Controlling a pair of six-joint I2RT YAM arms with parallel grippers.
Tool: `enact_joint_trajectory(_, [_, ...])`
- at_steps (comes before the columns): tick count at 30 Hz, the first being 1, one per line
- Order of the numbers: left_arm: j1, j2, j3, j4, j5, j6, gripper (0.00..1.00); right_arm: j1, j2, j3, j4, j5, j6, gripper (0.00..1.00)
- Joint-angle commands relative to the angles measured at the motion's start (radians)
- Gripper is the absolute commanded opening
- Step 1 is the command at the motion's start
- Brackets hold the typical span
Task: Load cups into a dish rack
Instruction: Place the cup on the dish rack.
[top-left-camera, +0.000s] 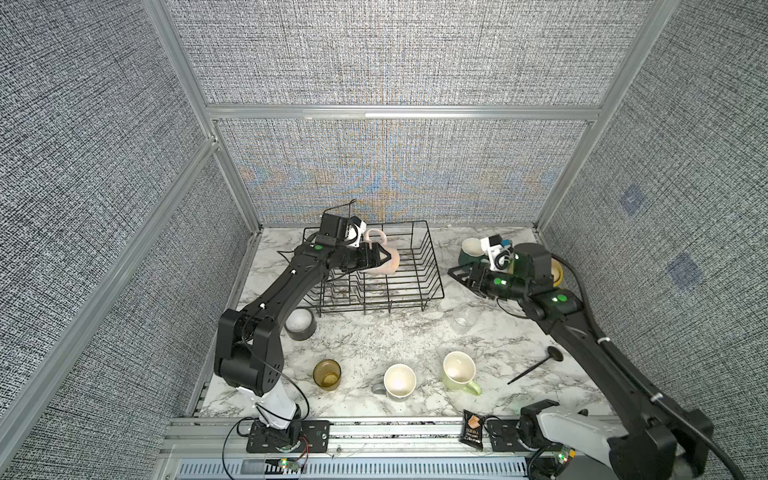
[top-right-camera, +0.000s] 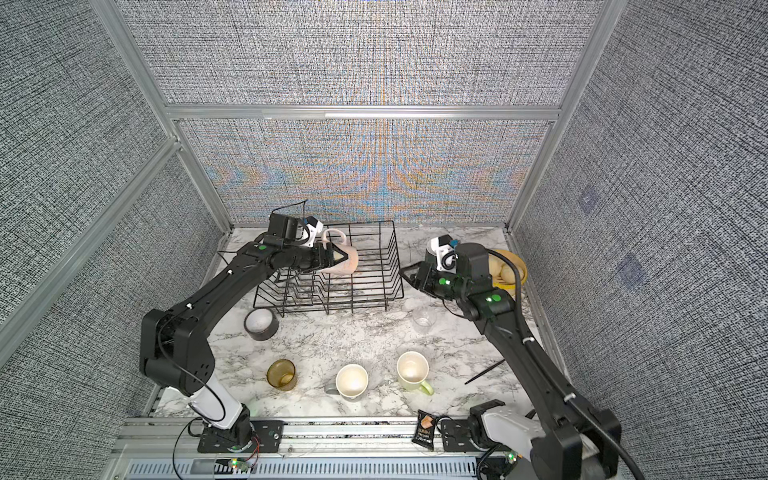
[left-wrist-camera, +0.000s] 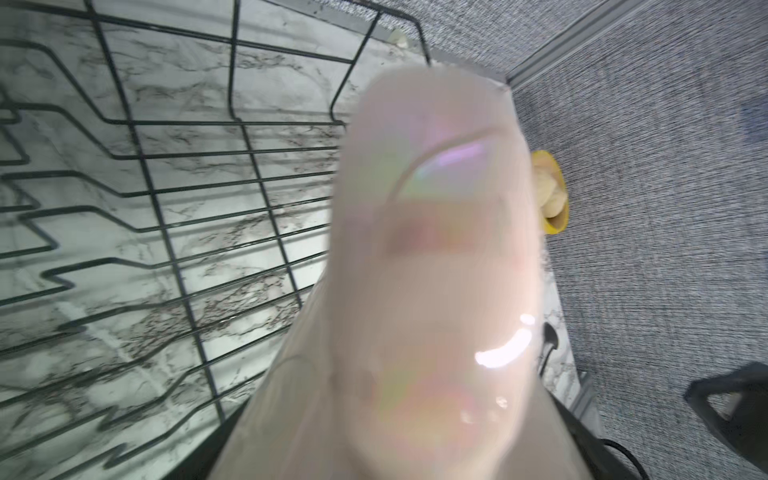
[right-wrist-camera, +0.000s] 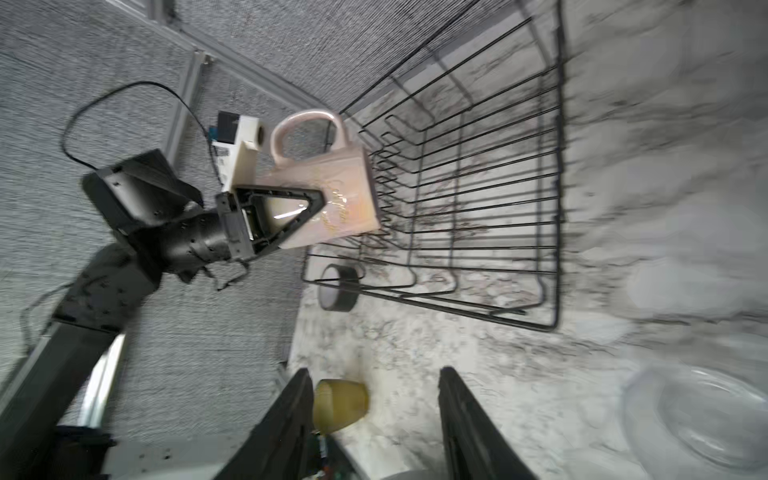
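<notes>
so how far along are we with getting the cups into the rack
Nothing looks done yet: the dish rack holds no cups. In hand: the left gripper grips the tall pale pink mug, tilted, above the rack. The right gripper is open near the dark teal mug. Left on the table: that teal mug, the small clear glass, pale green mug, grey mug and amber glass tumbler.

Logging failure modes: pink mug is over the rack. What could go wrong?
1. The pink mug hangs tilted, handle up, in the left gripper above the dish rack; released here it may drop and roll.
2. The open right gripper sits beside the teal mug; a swing might knock it.
</notes>
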Motion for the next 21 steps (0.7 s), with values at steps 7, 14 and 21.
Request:
enact_joint_trajectory(7, [-0.046,0.257,0.382,-0.285,-0.283,0.187,0.49,-0.002,-0.174,-0.021,-0.252,0.349,-0.261,0.5])
enact_joint_trajectory(14, [-0.05,0.452,0.622,-0.417,-0.381,0.292,0.52,-0.002,-0.218,-0.019,-0.316,0.407,-0.301,0.5])
enact_joint_trajectory(21, [-0.049,0.592,0.782,-0.513,-0.448,0.333,0.54,-0.001,-0.239,0.019,-0.337,0.41,-0.289,0.5])
